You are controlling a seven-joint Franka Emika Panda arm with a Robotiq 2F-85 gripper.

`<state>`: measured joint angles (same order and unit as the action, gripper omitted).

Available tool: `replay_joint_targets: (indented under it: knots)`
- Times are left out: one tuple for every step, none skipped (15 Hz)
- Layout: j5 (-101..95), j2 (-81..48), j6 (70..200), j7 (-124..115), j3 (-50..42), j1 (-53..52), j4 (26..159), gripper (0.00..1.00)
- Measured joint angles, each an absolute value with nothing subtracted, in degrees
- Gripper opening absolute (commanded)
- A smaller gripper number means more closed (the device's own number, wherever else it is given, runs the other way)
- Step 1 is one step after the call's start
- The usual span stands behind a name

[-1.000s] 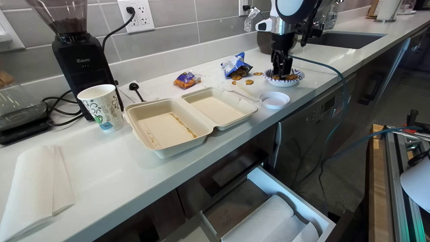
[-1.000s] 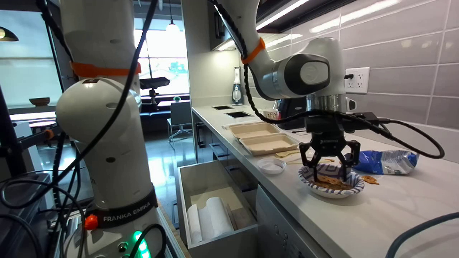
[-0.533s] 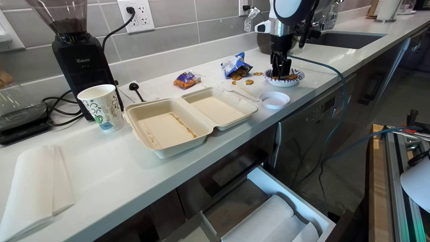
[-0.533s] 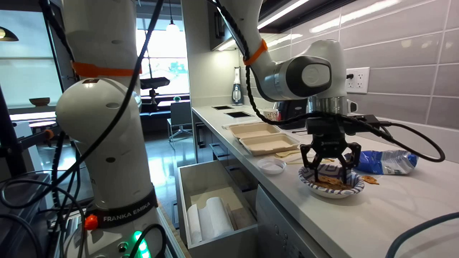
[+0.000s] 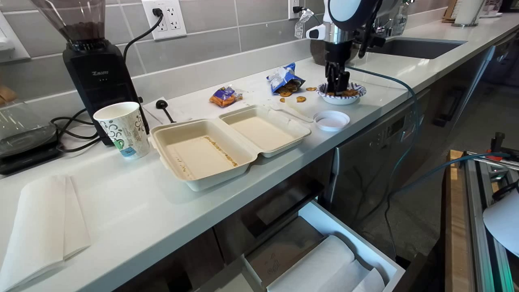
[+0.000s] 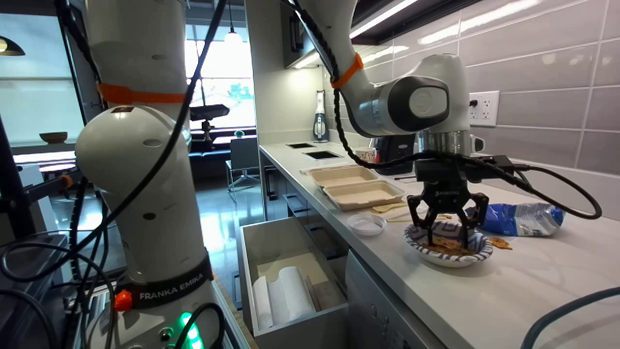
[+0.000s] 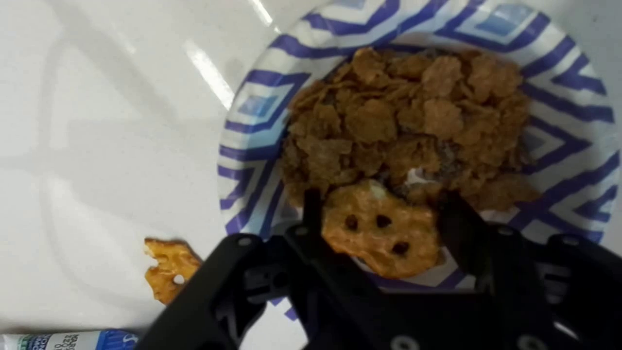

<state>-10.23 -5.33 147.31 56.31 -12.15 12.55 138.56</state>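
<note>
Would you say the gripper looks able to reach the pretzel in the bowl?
Probably yes: in the wrist view, the gripper straddles the pretzel, and the cereal leaves it uncovered.

My arm (image 6: pixel 116 150) is off-white and smoothly rounded, dotted with small dark and grey oval plugs (image 6: pixel 149 216). Orange straps (image 6: pixel 140 97) ring it at left and right, and a twisted black cable (image 6: pixel 337 114) runs along the right-hand link. I read "FRANKA EMIKA" in white on the black base collar (image 6: pixel 169 289), above a green light (image 6: pixel 193 333). Below a silver wrist ring (image 6: pixel 444 141), I see my black, angular gripper (image 6: pixel 448 244), its links studded with pale round screws (image 7: pixel 404 343).
</note>
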Motion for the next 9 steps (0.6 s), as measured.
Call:
replay_joint_targets:
  knots:
    - [-10.20,-5.38,147.31,56.31,-12.13,12.54,138.43,0.53]
    - [-10.19,-5.42,147.31,56.31,-12.12,12.54,138.31,0.55]
    - [-10.19,-5.42,147.31,56.31,-12.10,12.54,138.20,0.52]
    - [-10.16,-5.41,147.31,56.31,-12.06,12.54,138.01,0.54]
    - [-10.14,-5.49,147.31,56.31,-12.03,12.54,137.95,0.53]
    - [-10.12,-5.59,147.31,56.31,-12.02,12.54,137.93,0.54]
    - [-10.11,-5.64,147.31,56.31,-12.01,12.54,137.92,0.53]
    - [-10.10,-5.64,147.31,56.31,-11.99,12.54,137.92,0.54]
    - [-10.08,-5.64,147.31,56.31,-11.99,12.54,137.91,0.54]
